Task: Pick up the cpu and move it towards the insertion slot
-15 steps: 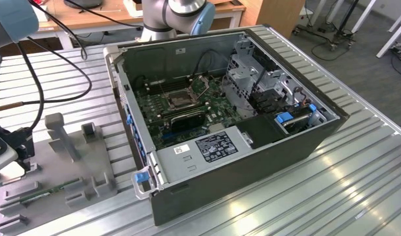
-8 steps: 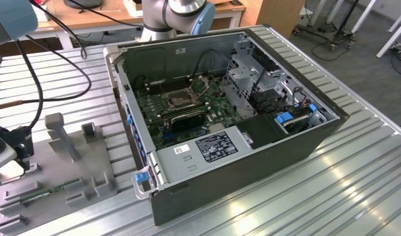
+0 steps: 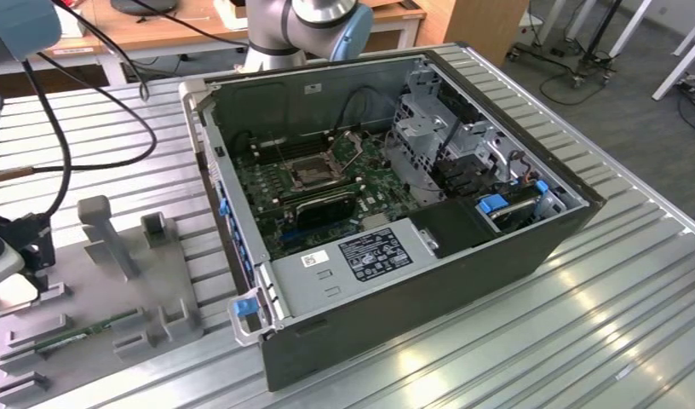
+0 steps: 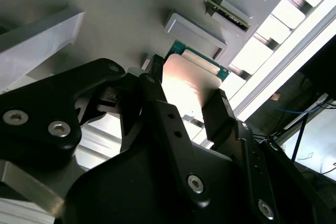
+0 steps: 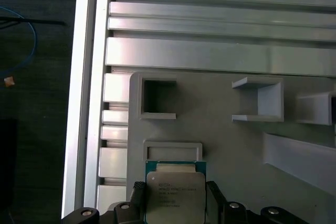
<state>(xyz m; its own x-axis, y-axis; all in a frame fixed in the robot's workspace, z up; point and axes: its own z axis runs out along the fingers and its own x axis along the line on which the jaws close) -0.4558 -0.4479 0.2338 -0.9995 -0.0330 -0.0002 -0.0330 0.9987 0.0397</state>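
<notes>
The cpu (image 5: 175,195) is a thin square chip with a pale metal face on a green board, held above the grey plastic fixture (image 5: 236,150). In both wrist views my gripper (image 5: 176,199) has a black finger pressed to each side of the chip, shut on it. The pale face of the cpu (image 4: 186,77) shows between the fingers (image 4: 218,111). In the exterior view the gripper (image 3: 16,266) is at the far left edge, over the fixture (image 3: 120,281). The insertion slot (image 3: 314,173) is the metal-framed socket on the motherboard inside the open computer case (image 3: 439,281), well to the exterior view's right.
Upright grey posts (image 3: 103,230) and square recesses (image 5: 158,98) rise from the fixture beside the gripper. A long green memory stick (image 3: 81,331) lies in the fixture. The case wall (image 3: 217,170) stands between the fixture and the socket. A ribbed metal table (image 3: 586,341) carries everything.
</notes>
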